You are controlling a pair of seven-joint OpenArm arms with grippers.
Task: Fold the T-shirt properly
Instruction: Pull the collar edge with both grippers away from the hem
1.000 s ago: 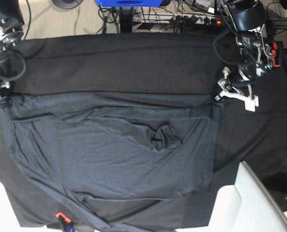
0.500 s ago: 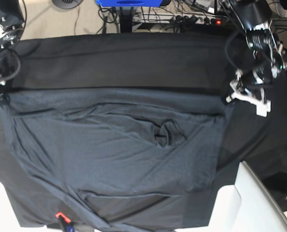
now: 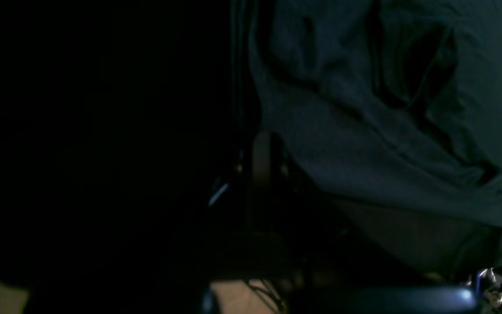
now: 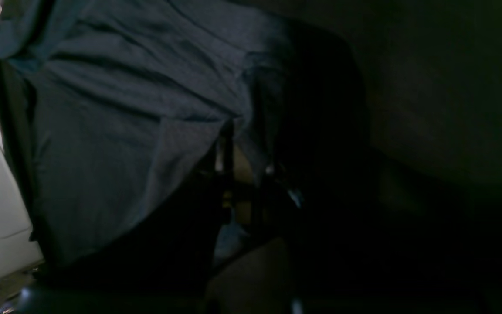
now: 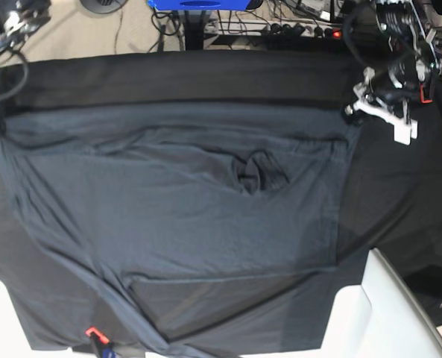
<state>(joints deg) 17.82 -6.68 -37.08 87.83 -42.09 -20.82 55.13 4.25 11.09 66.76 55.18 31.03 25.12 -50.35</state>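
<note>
Surface: black table covering (image 5: 206, 74), cabled floor beyond.
T-shirt (image 5: 176, 216): spread across the middle, stretched between its far corners.
Handling: you'll find it light, limp, wrinkle-prone; take seams or corners.
Left gripper (image 5: 352, 110): clamped on far-right corner.
Right gripper (image 4: 244, 128): pinching far-left corner.

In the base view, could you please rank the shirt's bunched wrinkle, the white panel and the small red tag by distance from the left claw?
From the left claw:
1. Bunched wrinkle on the T-shirt, mid-shirt.
2. White panel, bottom right corner.
3. Red tag, bottom left edge.
</note>
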